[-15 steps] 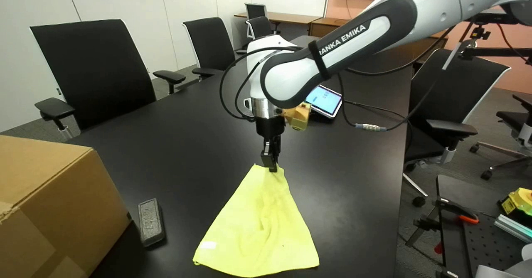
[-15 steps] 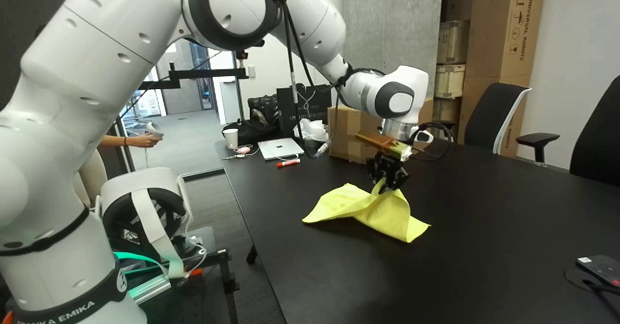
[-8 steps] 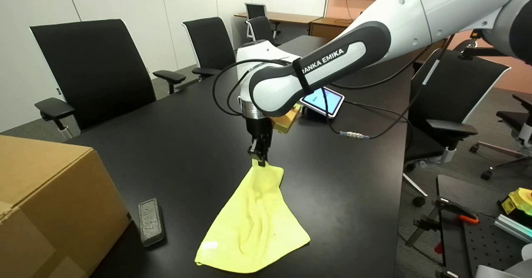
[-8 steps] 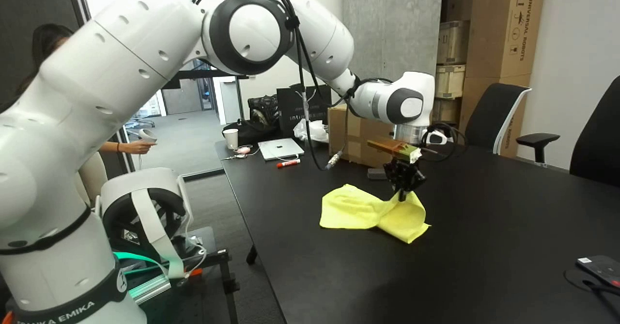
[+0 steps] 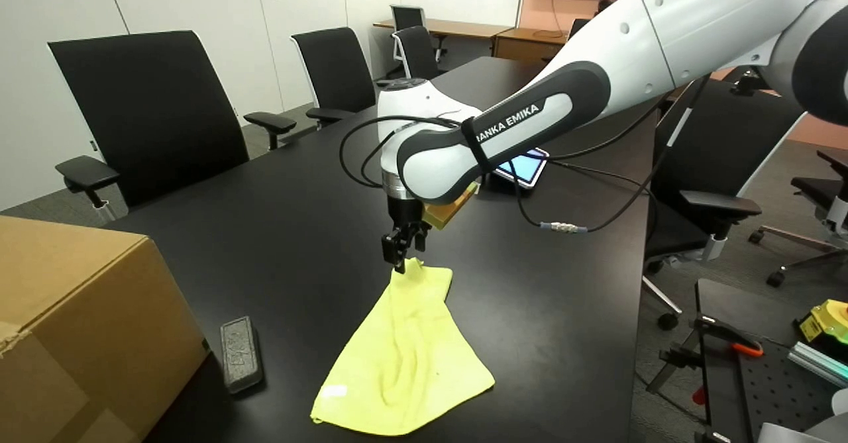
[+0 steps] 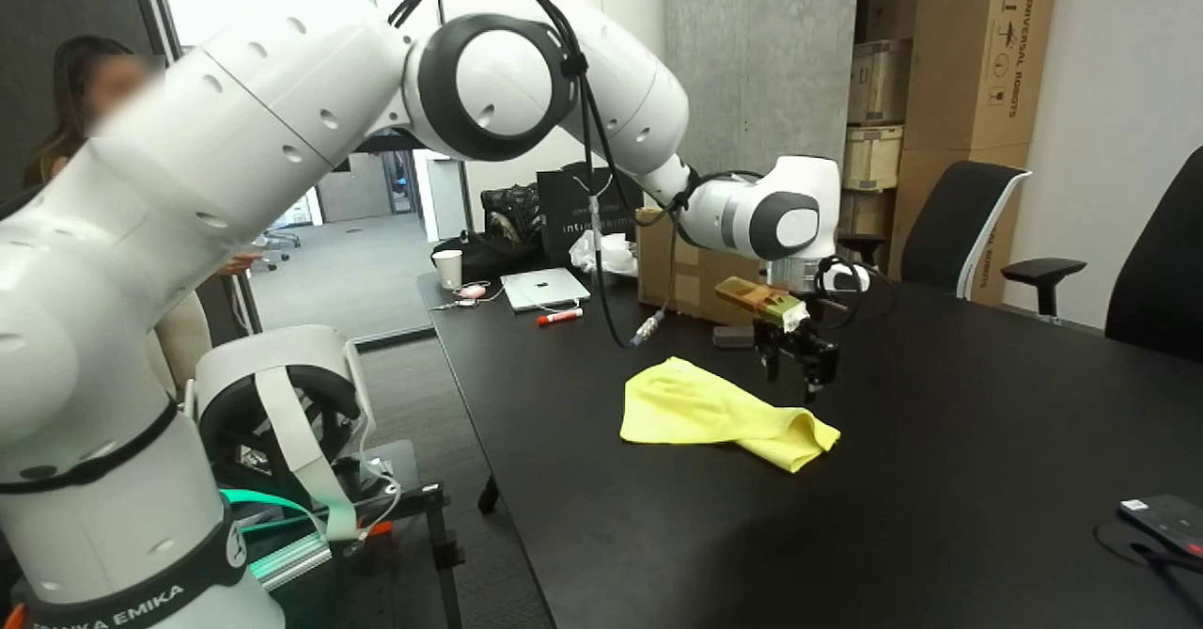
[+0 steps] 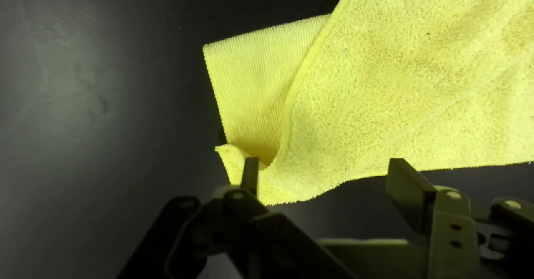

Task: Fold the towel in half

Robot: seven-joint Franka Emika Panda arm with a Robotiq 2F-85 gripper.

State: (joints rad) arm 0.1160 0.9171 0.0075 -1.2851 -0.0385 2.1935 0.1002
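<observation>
Long and black, the worktop point(image 5: 285, 251) fills much of the scene and carries a brown cardboard box point(image 5: 112, 337). Apart from the box lies the yellow towel point(image 5: 411, 363), creased, its 2 layers overlapping at a slant at 1 end, edges not matched. Expect it to be light, soft and floppy, hard to damage, quick to wrinkle. Just above that end hangs the gripper point(image 7: 323, 170), its 2 fingers spread, holding nothing. Likely best hold: the small curled corner point(image 7: 233, 160) below, pinched by its hem.
</observation>
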